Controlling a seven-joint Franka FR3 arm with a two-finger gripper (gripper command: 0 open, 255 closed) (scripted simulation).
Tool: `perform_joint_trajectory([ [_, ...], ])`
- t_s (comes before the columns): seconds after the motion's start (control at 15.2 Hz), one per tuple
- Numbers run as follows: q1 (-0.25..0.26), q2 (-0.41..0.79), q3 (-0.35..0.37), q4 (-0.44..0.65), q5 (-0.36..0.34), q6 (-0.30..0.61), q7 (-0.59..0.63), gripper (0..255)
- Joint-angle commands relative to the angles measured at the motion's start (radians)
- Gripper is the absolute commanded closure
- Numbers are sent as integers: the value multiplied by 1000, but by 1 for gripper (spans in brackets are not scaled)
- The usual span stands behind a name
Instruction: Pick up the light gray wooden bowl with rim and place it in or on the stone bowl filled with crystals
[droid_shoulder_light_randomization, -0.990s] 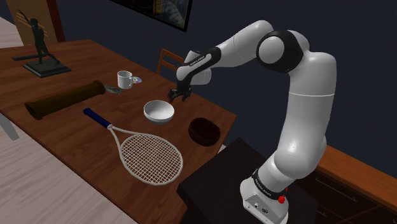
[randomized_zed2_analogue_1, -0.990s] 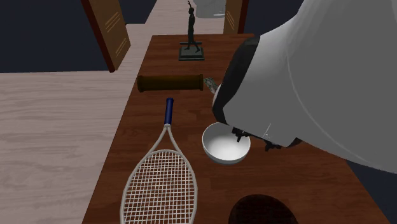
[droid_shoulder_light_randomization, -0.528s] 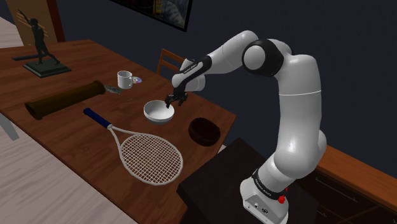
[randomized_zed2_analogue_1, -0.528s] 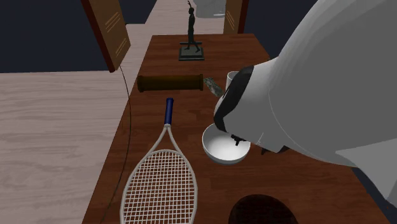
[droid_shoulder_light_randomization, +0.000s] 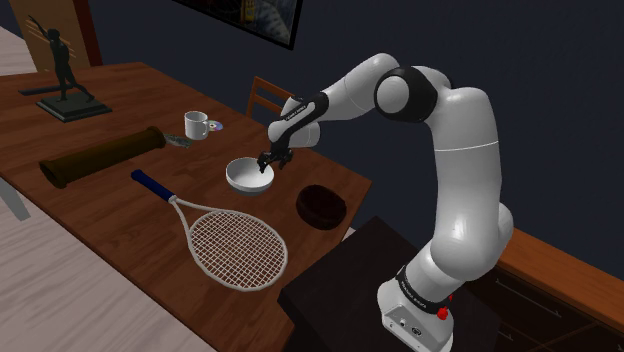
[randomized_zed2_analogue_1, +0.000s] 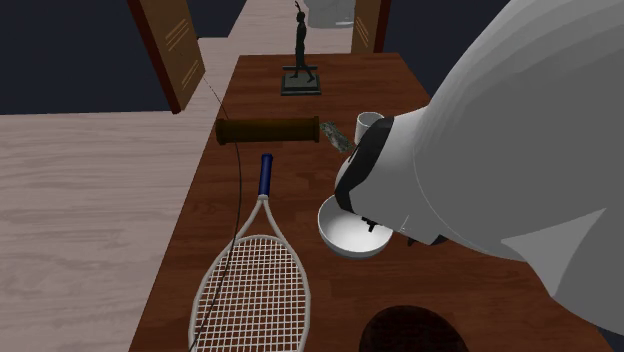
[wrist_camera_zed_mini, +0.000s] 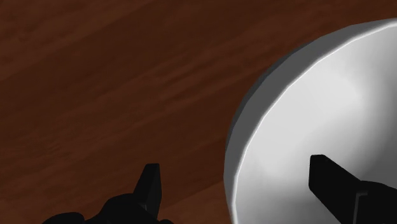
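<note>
The pale grey rimmed bowl (droid_shoulder_light_randomization: 246, 176) sits upright on the brown wooden table (droid_shoulder_light_randomization: 110, 190), near the edge closest to the arm. My black gripper (droid_shoulder_light_randomization: 268, 163) is down at the bowl's rim on the side toward the arm. In the wrist view the gripper (wrist_camera_zed_mini: 233, 165) is open and straddles the rim: one finger (wrist_camera_zed_mini: 149, 188) stands outside over the table, the other (wrist_camera_zed_mini: 331, 181) inside the bowl (wrist_camera_zed_mini: 312, 108). A dark round bowl (droid_shoulder_light_randomization: 321, 205) lies a short way off, by the table corner closest to the stand. The second exterior view has the pale bowl (randomized_zed2_analogue_1: 345, 235) half under the arm and the dark bowl (randomized_zed2_analogue_1: 413, 330) at the bottom edge.
A tennis racket (droid_shoulder_light_randomization: 232, 243) lies beside the pale bowl toward the shoulder view's lower left. Farther along the table are a dark cylinder (droid_shoulder_light_randomization: 100, 157), a white mug (droid_shoulder_light_randomization: 197, 125) and a dark statuette (droid_shoulder_light_randomization: 65, 75). A chair back (droid_shoulder_light_randomization: 265, 95) stands behind the table.
The gripper has come down and moved toward the shoulder view's left, from above the table beside the bowl to the bowl's rim. The bowl has not moved.
</note>
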Motion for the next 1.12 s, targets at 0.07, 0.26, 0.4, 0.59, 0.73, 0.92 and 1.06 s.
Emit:
perform_joint_trajectory([
  [0.07,0,0,0,0,0,0,0,0],
  [0.26,0,0,0,0,0,0,0,255],
  [0.4,0,0,0,0,0,0,0,255],
  [0.59,0,0,0,0,0,0,0,255],
  [0.73,0,0,0,0,0,0,0,255],
  [0.92,2,-33,-3,-9,-2,-24,4,255],
  [1.06,3,-55,-5,-14,-4,-41,7,255],
])
